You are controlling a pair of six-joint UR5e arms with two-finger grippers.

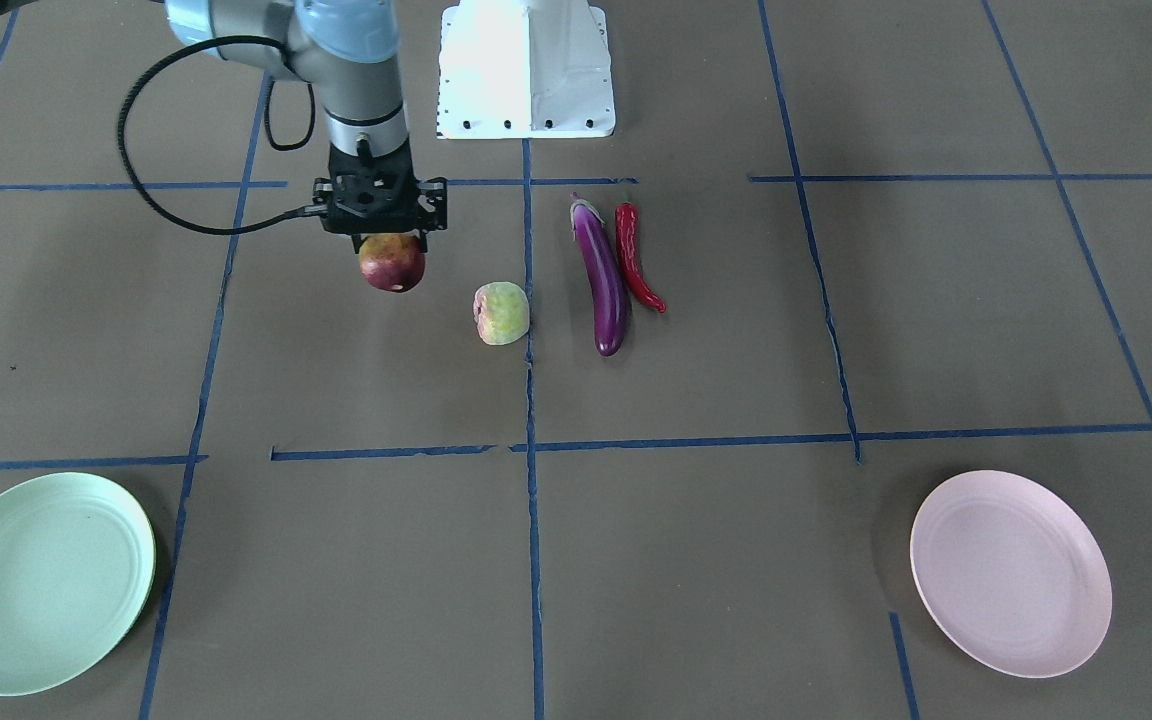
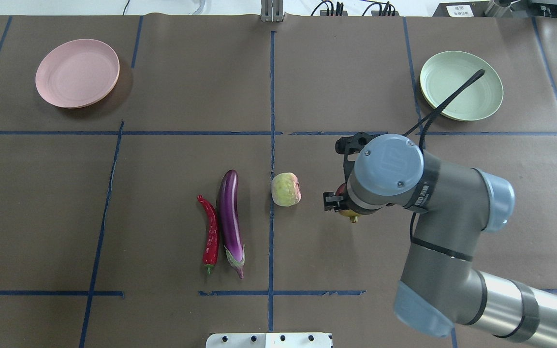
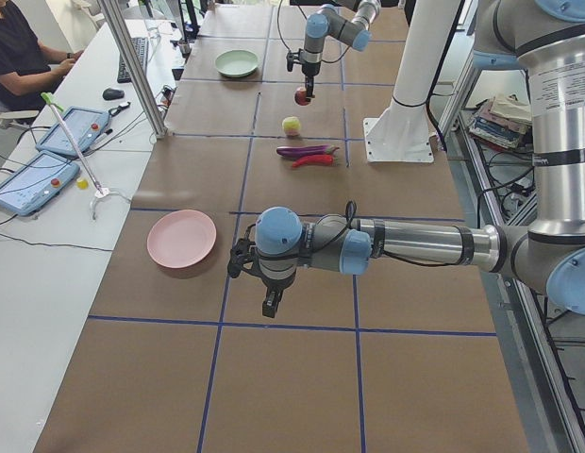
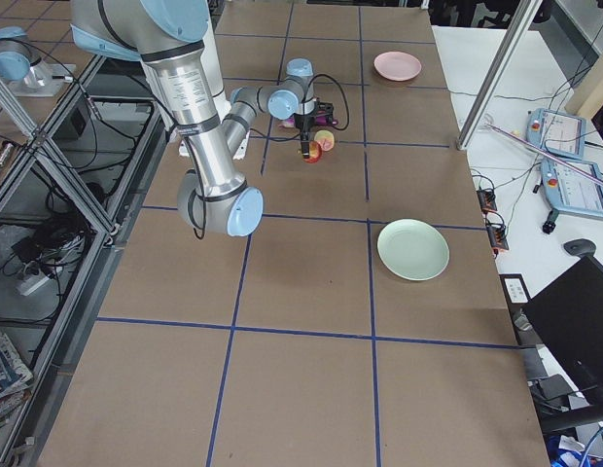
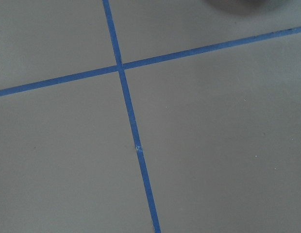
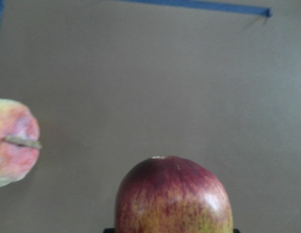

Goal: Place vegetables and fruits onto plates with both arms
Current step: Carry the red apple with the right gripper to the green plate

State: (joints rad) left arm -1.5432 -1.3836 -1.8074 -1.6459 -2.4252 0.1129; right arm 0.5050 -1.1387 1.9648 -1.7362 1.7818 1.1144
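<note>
My right gripper (image 1: 388, 235) is shut on the reddish-brown pomegranate (image 1: 392, 263) and holds it just above the table; the pomegranate fills the bottom of the right wrist view (image 6: 174, 199). The pale green fruit (image 1: 502, 313) lies beside it. The purple eggplant (image 1: 604, 285) and red chili pepper (image 1: 633, 258) lie side by side past that. The mint green plate (image 1: 41, 580) and the pink plate (image 1: 1011, 572) are both empty. My left gripper (image 3: 271, 304) hangs over bare table near the pink plate (image 3: 182, 238); I cannot tell if it is open or shut.
The white base block (image 1: 526, 70) stands at the robot's edge of the table. Blue tape lines (image 1: 532, 450) cross the brown tabletop. A person and tablets (image 3: 33, 179) are at a side table beyond the pink plate.
</note>
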